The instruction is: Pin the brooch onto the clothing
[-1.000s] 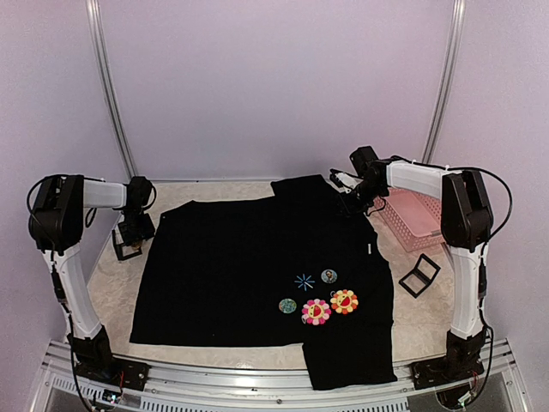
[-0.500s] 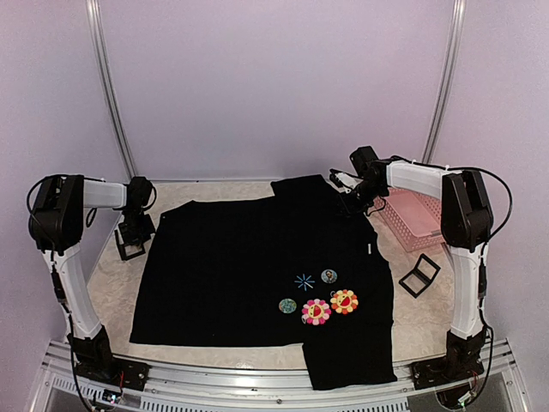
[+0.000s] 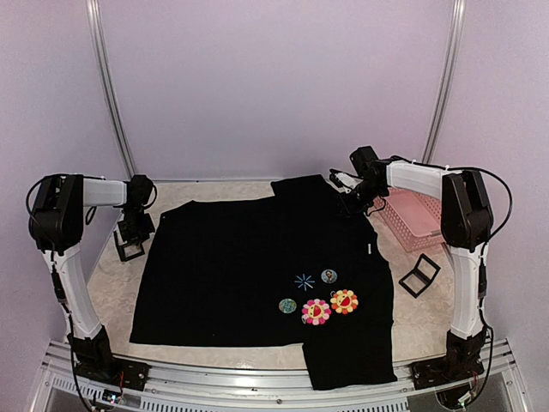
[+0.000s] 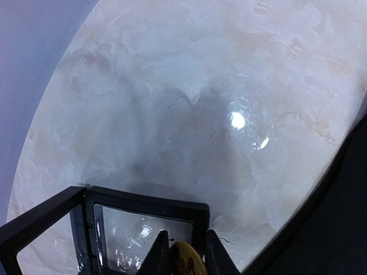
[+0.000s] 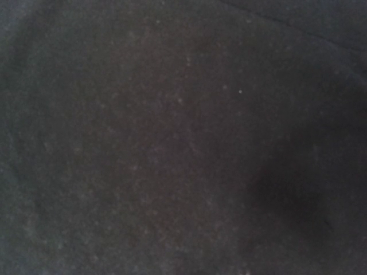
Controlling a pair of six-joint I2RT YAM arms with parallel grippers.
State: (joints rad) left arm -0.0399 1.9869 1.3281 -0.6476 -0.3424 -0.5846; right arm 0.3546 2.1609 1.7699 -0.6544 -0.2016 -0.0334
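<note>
The left end effector [image 4: 186, 247] has drawn its fingers in from the wider spread of a second ago. It now pinches a small yellow brooch [image 4: 187, 262] between them, right over the open black case [image 4: 143, 199] it sits in. That looks like the pick being made, so the brooch seems ready to lift and carry to the shirt [image 3: 249, 266], though only its top edge shows and I cannot judge how firm the grip is. The shirt lies flat on the surface [image 4: 200, 86], with its left edge just to the right of this end effector. Its star, flower badges and two round pins sit well off to the right and nearer the arm bases. The case's rim stands close around the fingertips, so a straight rise would probably clear it best before any sideways move. Ahead of the fingers the surface is bare, and nothing stands between them and the cloth's edge. The right end effector [image 3: 352, 202] rests at the shirt's far right corner, well apart from the left one, with a pink basket [image 3: 412, 215] just to its right. Its wrist view shows only black cloth, so I cannot tell whether its fingers are spread or gripping.
</note>
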